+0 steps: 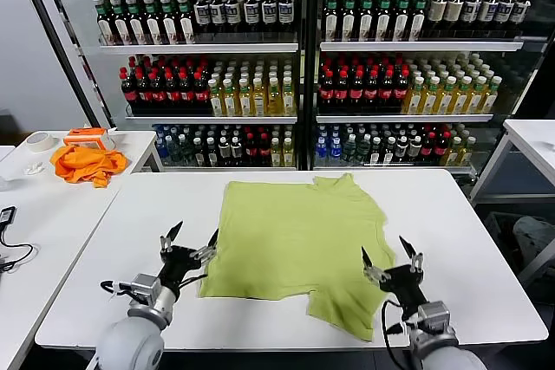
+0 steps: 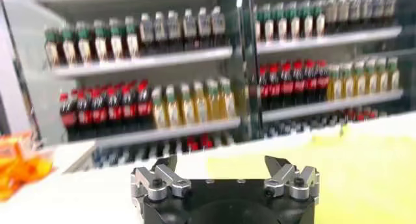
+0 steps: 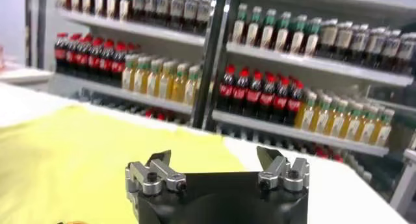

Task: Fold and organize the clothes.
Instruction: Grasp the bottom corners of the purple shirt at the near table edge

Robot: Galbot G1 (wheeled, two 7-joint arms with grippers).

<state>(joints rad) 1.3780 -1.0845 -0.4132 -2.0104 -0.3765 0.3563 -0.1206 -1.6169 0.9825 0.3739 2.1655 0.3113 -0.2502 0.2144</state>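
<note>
With both pincers released, the left gripper and right gripper flank the near edge of the T-shirt, spread on the white table; folding appears unstarted, the next move calling for corner grasps.

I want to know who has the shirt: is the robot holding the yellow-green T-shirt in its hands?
No, the T-shirt lies flat on the white table, while the left hand and right hand stand open and empty beside it.

White tables before glass-fronted coolers of bottled drinks, an orange cloth on the side table.
</note>
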